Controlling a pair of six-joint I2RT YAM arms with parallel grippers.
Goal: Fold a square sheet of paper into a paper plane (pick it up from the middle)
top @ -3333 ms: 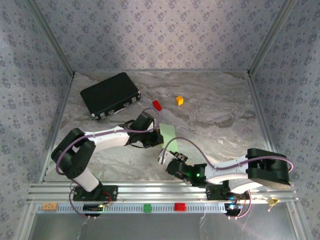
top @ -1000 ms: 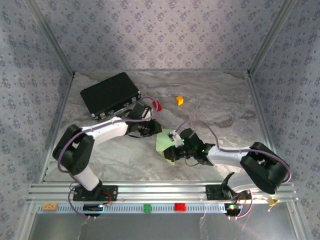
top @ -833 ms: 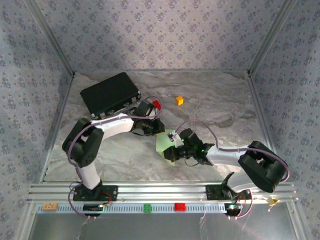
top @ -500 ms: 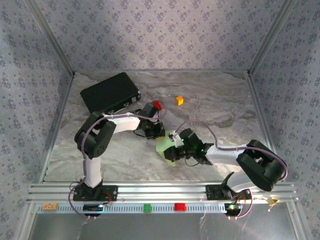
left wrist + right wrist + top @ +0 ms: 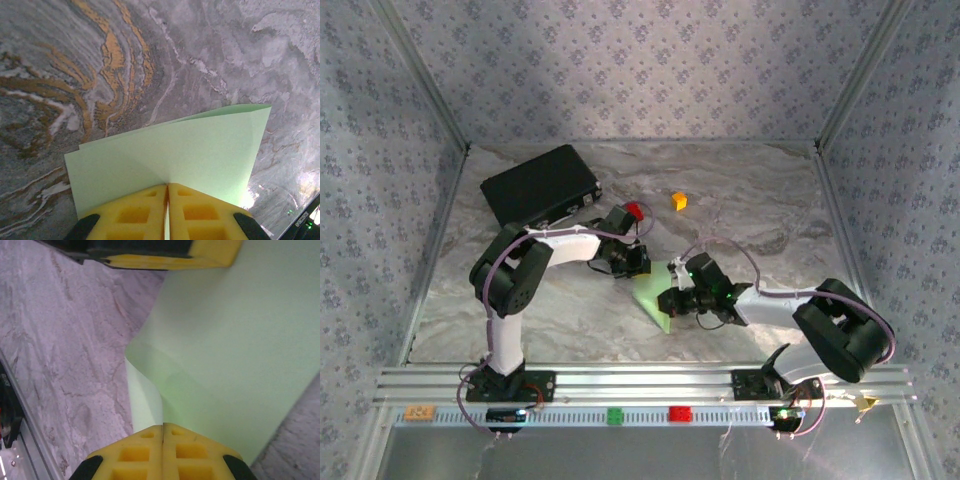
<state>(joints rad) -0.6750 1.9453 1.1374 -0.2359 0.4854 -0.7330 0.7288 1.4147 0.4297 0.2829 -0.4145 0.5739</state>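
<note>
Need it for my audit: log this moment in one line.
left gripper: shut on green paper sheet | right gripper: shut on it | sheet: folded

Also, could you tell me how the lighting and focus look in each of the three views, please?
Top view: soft even light, a brighter patch on the back wall, the paper small but crisp. Left wrist view: paper sharp, white glare on the table at lower right. Right wrist view: paper close, soft and washed out toward the upper right; the table beside it looks sharper.
</note>
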